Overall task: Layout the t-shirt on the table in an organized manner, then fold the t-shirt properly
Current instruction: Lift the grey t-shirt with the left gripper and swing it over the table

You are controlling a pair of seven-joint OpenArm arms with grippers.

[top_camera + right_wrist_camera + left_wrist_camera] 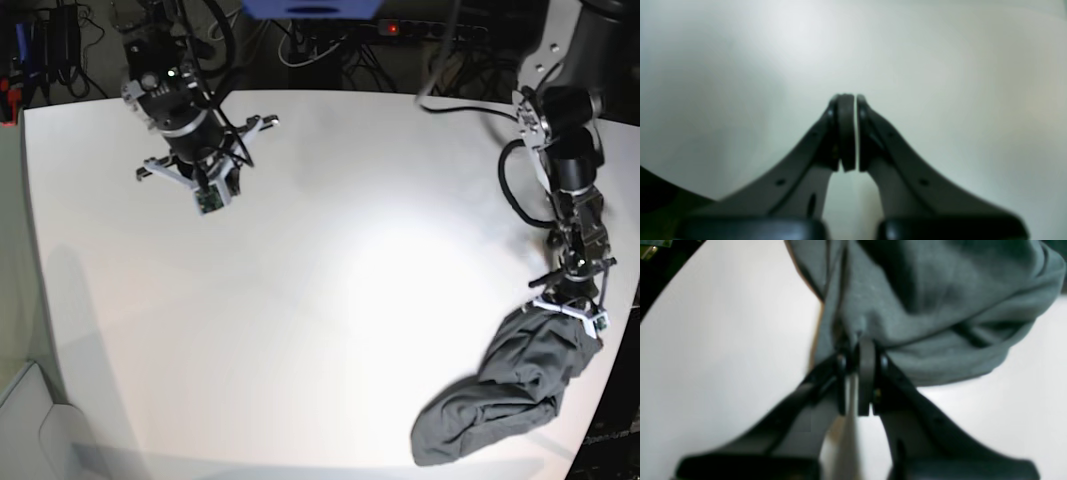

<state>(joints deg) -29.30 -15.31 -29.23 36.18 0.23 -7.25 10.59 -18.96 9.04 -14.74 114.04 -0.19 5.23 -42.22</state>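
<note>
T-shirt (510, 395) fabric is being pinched at its upper end by the closed left gripper (858, 350), while the rest is lying crumpled at the lower right of the base view on the table (330, 280). At the upper left, the right gripper (851, 100) is being held closed and empty.

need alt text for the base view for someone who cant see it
A crumpled dark grey t-shirt lies at the near right corner of a white table, its top edge pinched in the shut left claw, which reaches down from the arm on that side. At the far left, the right claw hangs shut and empty above the bare tabletop.
</note>
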